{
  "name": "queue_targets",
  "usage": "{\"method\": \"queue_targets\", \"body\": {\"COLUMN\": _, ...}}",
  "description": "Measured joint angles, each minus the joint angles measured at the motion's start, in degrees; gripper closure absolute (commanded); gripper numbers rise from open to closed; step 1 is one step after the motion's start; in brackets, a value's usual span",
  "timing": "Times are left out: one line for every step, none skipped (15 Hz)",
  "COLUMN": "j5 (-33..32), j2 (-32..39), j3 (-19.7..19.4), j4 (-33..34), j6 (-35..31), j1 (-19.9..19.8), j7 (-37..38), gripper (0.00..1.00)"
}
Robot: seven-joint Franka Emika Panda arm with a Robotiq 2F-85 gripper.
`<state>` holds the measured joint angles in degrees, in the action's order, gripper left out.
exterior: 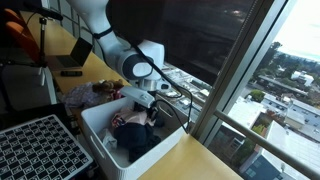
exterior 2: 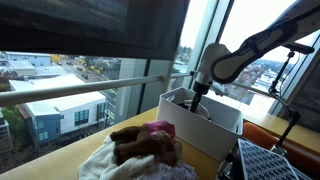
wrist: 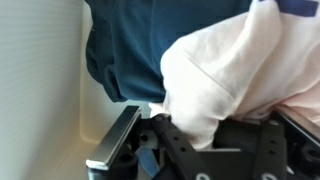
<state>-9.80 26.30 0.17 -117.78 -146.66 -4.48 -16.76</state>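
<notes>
My gripper [wrist: 198, 135] is lowered into a white bin [exterior: 95, 125], which stands by the window in both exterior views [exterior 2: 215, 135]. Its fingers are closed. A white, pale pink cloth [wrist: 230, 70] hangs between them and reaches down to the gripper's palm. Behind it lies a dark blue garment [wrist: 130, 50], which also shows inside the bin in an exterior view [exterior: 135, 138]. The gripper is seen above the bin's contents in both exterior views [exterior: 150, 108] [exterior 2: 197, 100]. The bin's white wall [wrist: 40, 90] is close on one side of the gripper.
A pile of clothes [exterior: 85, 95] with pink and brown pieces [exterior 2: 140, 145] lies on the wooden counter beside the bin. A black-and-white checkered board [exterior: 35, 150] sits on the bin's other side [exterior 2: 275, 160]. Window glass and a railing [exterior: 215, 95] run along the counter.
</notes>
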Motion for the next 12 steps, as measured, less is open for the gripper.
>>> {"method": "queue_targets", "body": {"j5": -0.02, "j2": -2.53, "j3": 0.01, "j4": -0.11, "j6": 0.95, "j1": 0.65, "j7": 0.42, "gripper": 1.00}}
{"method": "queue_targets", "body": {"j5": -0.12, "j2": -5.05, "j3": 0.01, "j4": -0.15, "j6": 1.79, "j1": 1.33, "j7": 0.97, "gripper": 1.00}}
{"method": "queue_targets", "body": {"j5": -0.29, "j2": -7.64, "j3": 0.01, "j4": -0.14, "j6": 2.70, "j1": 2.06, "j7": 1.61, "gripper": 1.00}}
{"method": "queue_targets", "body": {"j5": -0.75, "j2": -10.15, "j3": 0.00, "j4": -0.06, "j6": 3.60, "j1": 2.79, "j7": 2.37, "gripper": 1.00}}
{"method": "queue_targets", "body": {"j5": -1.43, "j2": -12.61, "j3": 0.00, "j4": 0.09, "j6": 4.45, "j1": 3.57, "j7": 3.38, "gripper": 1.00}}
{"method": "queue_targets", "body": {"j5": -2.26, "j2": -15.04, "j3": 0.06, "j4": 0.33, "j6": 5.49, "j1": 4.45, "j7": 4.49, "gripper": 1.00}}
{"method": "queue_targets", "body": {"j5": -3.08, "j2": -17.39, "j3": 0.21, "j4": 0.51, "j6": 6.35, "j1": 5.42, "j7": 5.72, "gripper": 1.00}}
{"method": "queue_targets", "body": {"j5": -3.90, "j2": -19.56, "j3": 0.58, "j4": 0.67, "j6": 7.26, "j1": 6.44, "j7": 7.01, "gripper": 1.00}}
{"method": "queue_targets", "body": {"j5": -4.88, "j2": -21.65, "j3": 1.23, "j4": 0.83, "j6": 8.20, "j1": 7.55, "j7": 8.49, "gripper": 1.00}}
{"method": "queue_targets", "body": {"j5": -5.81, "j2": -23.51, "j3": 2.13, "j4": 0.96, "j6": 8.95, "j1": 8.69, "j7": 9.99, "gripper": 1.00}}
{"method": "queue_targets", "body": {"j5": -7.02, "j2": -25.15, "j3": 3.25, "j4": 1.11, "j6": 9.66, "j1": 9.82, "j7": 11.55, "gripper": 1.00}}
{"method": "queue_targets", "body": {"j5": -8.40, "j2": -26.65, "j3": 4.57, "j4": 1.27, "j6": 10.20, "j1": 11.01, "j7": 13.25, "gripper": 1.00}}
